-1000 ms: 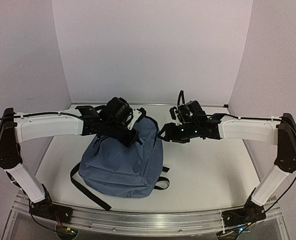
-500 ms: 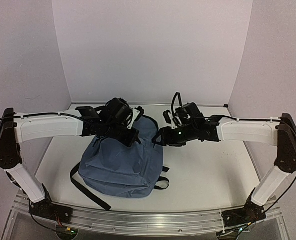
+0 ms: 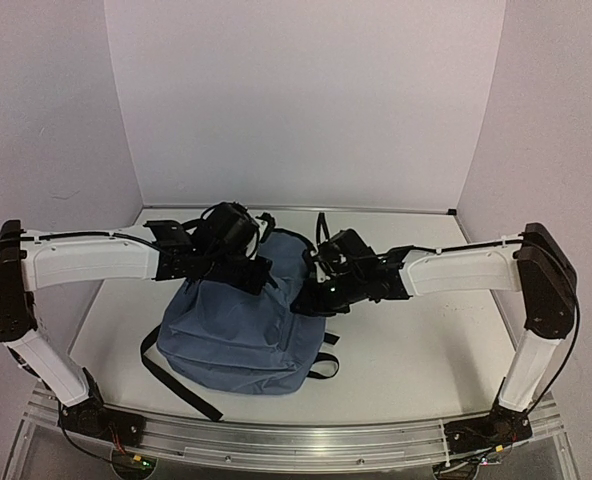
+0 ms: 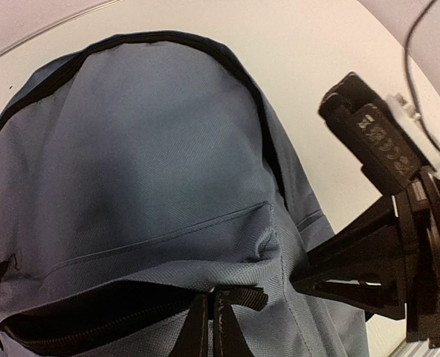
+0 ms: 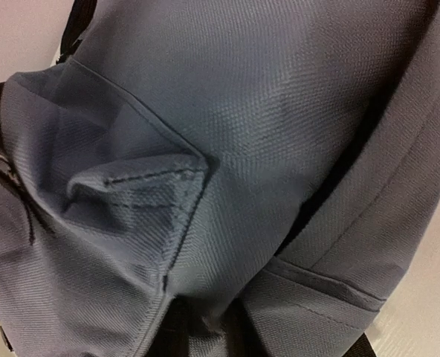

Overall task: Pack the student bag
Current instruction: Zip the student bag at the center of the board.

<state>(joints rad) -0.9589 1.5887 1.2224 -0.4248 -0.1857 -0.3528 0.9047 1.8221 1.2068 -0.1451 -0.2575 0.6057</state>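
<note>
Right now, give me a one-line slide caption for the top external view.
Left end effector and right end effector at the far end of the student bag on the table.

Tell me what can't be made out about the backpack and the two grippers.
Backpack contents: left wrist view, the zip opening is only black shadow.
Left gripper grip: top view, its own wrist covers the jaws.
Right gripper grip: right wrist view, jaws cut off by the bottom edge, fabric crowding the lens.

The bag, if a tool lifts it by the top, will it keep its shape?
Probably it sags: the bag is soft cloth, creased in the right wrist view. It lies slumped, so likely nearly empty and light. The loose strap may drag.
</note>
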